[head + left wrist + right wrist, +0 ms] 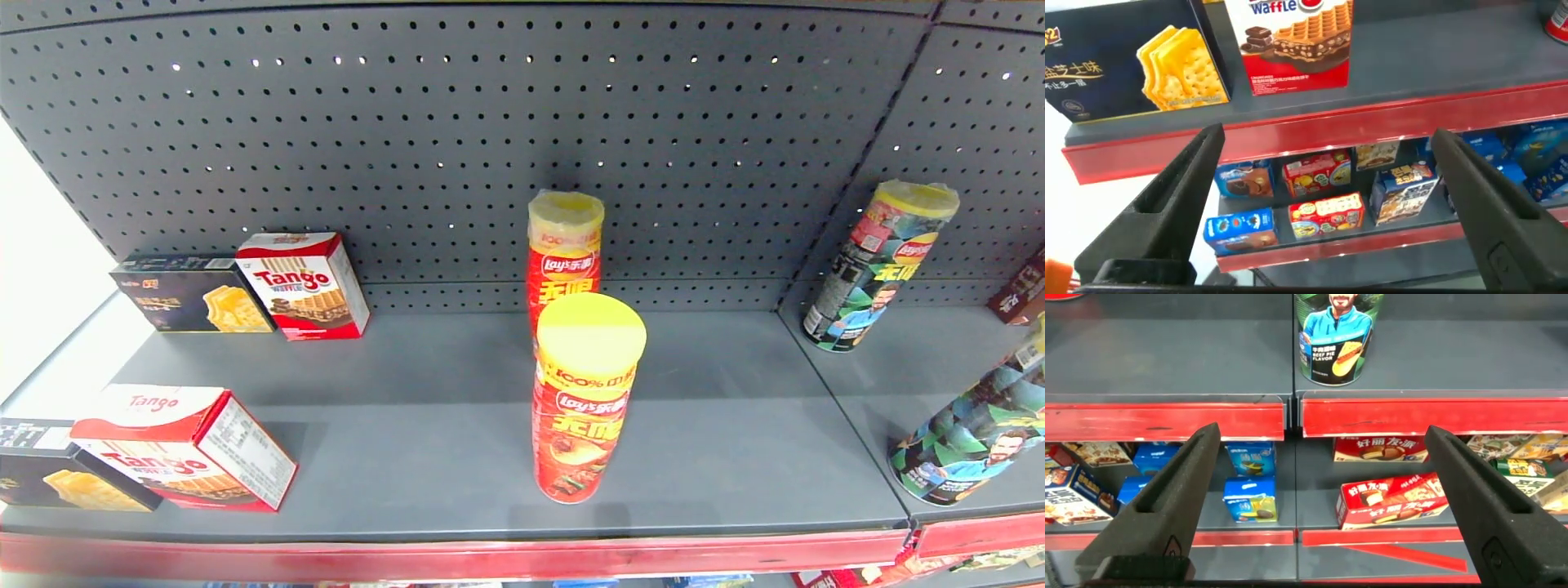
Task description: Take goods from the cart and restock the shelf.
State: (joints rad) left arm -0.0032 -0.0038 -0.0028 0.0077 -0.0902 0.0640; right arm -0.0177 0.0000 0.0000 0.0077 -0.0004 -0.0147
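Left gripper (1327, 135) hangs below the grey metal shelf's (408, 425) red front edge, jaws spread wide and empty. Right gripper (1323, 431) gapes empty likewise. 2 red cylindrical chip tubes with yellow lids stand upright mid-shelf: front tube (584, 400) near the front edge, rear tube (565, 245) against the back panel.

- Grey shelf (424, 425) with a red strip along its front edge.
- Red front can (581, 408), yellow lid, upright at mid-shelf.
- Matching rear can (563, 249), upright just behind it.
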